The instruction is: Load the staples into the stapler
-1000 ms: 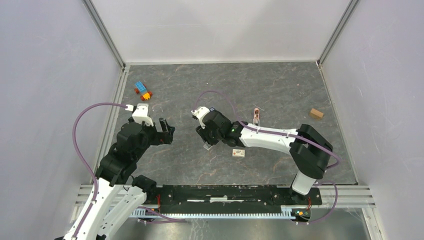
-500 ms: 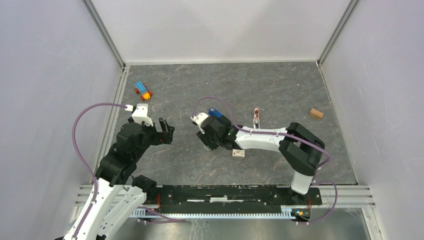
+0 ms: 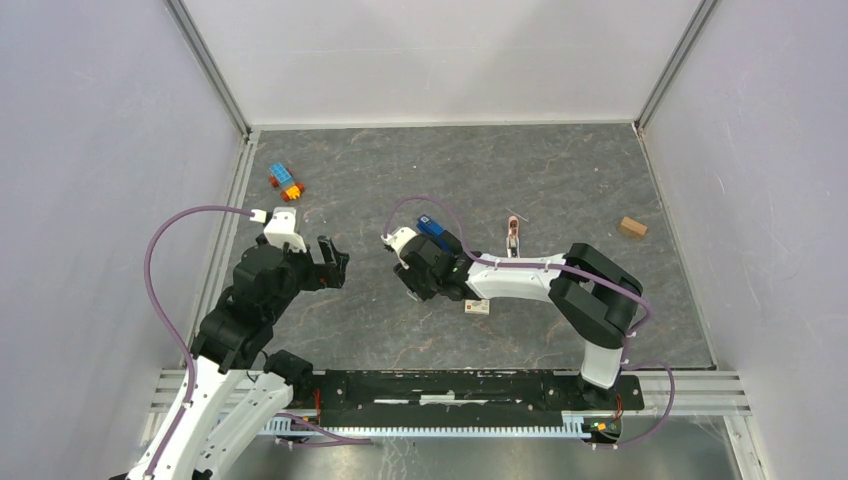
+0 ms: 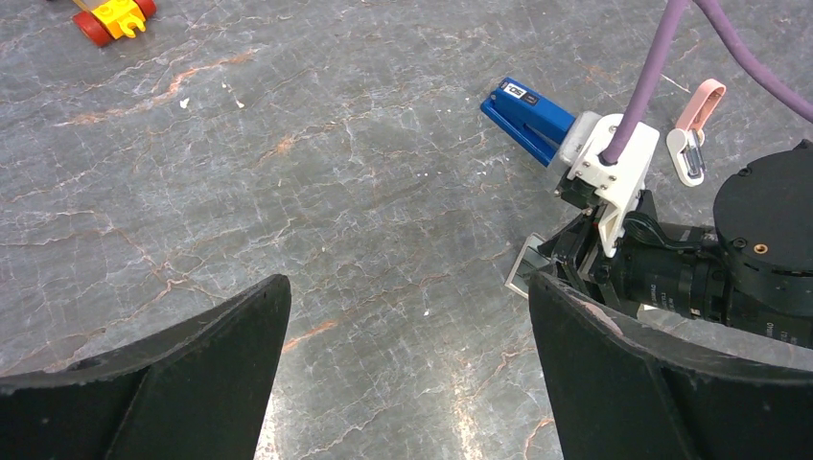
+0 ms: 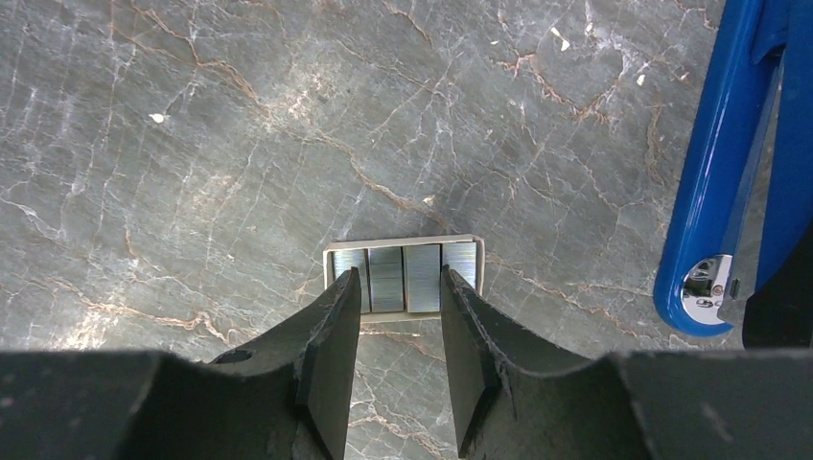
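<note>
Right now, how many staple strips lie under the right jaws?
4 staple strips, side by side: two between the jaws, one partly hidden behind each; more may lie beneath.

Robot lab cell: plain white walls (image 3: 440, 60), aluminium mounting rail (image 3: 450, 386), grey stone-look tabletop (image 3: 570, 170).

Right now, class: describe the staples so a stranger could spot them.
Find the right gripper over the middle of the grey table. Just beneath its tips lie the staples: a small silvery ribbed block, pale-rimmed, unlike the long blue stapler beside it.
</note>
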`<state>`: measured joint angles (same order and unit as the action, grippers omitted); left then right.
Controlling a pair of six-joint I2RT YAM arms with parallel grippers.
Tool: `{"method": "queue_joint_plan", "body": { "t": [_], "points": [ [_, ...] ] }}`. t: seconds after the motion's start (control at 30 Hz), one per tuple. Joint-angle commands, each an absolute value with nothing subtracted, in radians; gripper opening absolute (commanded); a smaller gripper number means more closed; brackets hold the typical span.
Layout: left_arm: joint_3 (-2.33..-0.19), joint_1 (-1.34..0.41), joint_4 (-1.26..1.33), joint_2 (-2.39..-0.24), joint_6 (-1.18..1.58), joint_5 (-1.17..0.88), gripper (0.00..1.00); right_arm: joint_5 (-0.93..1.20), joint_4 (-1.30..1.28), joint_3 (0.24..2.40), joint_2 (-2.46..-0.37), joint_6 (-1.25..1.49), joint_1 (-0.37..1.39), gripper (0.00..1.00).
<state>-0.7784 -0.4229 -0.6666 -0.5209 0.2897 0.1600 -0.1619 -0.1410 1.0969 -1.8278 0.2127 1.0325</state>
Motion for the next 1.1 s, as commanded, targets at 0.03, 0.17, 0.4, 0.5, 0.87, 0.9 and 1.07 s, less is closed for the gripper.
{"method": "queue_joint_plan", "body": {
  "t": [0.03, 0.17, 0.4, 0.5, 0.87, 0.9, 1.07],
  "points": [
    [-0.775, -0.424, -0.641, -0.522, 0.284, 0.175, 1.00, -0.190, -0.114, 1.094, -1.845, 0.225, 1.037, 0.42],
    [-0.775, -0.425, -0.640, -0.521, 0.284, 0.176, 1.00, -0.187, -0.114, 1.094, -1.848, 0.227, 1.037, 0.41],
    [-0.775, -0.424, -0.641, -0.523, 0.284, 0.176, 1.00, -0.163, -0.121, 1.094, -1.844, 0.239, 1.036, 0.40],
    [-0.775, -0.424, -0.641, -0.523, 0.284, 0.175, 1.00, -0.159, -0.126, 1.094, -1.842, 0.240, 1.037, 0.40],
    [-0.774, -0.425, -0.640, -0.525, 0.286, 0.172, 1.00, -0.131, -0.126, 1.085, -1.848, 0.240, 1.035, 0.38],
    [-0.774, -0.424, -0.640, -0.525, 0.287, 0.173, 1.00, -0.130, -0.127, 1.085, -1.848, 0.239, 1.035, 0.37],
    [-0.773, -0.424, -0.640, -0.525, 0.286, 0.172, 1.00, -0.128, -0.133, 1.097, -1.840, 0.233, 1.035, 0.30]
  ]
}}
